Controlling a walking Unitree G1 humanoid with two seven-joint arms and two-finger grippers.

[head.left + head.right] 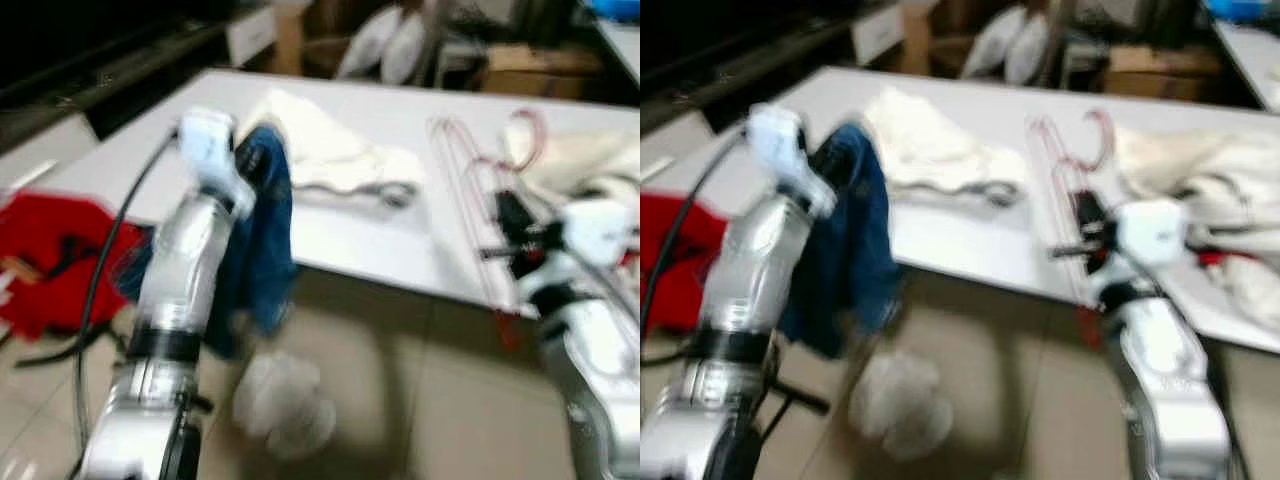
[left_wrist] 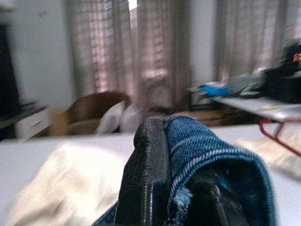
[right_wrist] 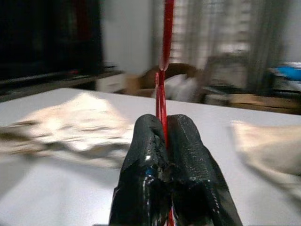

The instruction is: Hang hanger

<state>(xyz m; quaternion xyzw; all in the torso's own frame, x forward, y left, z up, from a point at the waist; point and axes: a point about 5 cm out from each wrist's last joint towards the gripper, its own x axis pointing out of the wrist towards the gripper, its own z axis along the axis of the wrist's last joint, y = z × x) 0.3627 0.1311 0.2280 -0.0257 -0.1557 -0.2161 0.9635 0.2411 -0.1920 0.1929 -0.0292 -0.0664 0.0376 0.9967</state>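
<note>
- Thin red wire hanger [image 1: 470,190] held upright off the white table [image 1: 350,240] by the right gripper.
- Right gripper [image 3: 164,141] clamped partway along the hanger's wire; two black textured fingers [image 3: 143,155] pressed together with the red wire rising between them.
- Right arm [image 1: 1165,370] silver, reaching up and forward from low right, white wrist block above the table edge.
- Left gripper [image 2: 181,155] grasping blue jeans [image 1: 262,240]; denim fold pinched between its black fingers, the rest drooping off the table's near edge toward the floor.
- Left arm [image 1: 175,300] silver, raised steeply, black cable trailing along it.
- Cream cloth [image 1: 325,150] crumpled on the table just beyond the jeans; more pale cloth [image 1: 1200,170] heaped right of the hanger.
- Red garment [image 1: 50,250] low on the left, below the table.
- Head views blurred.
</note>
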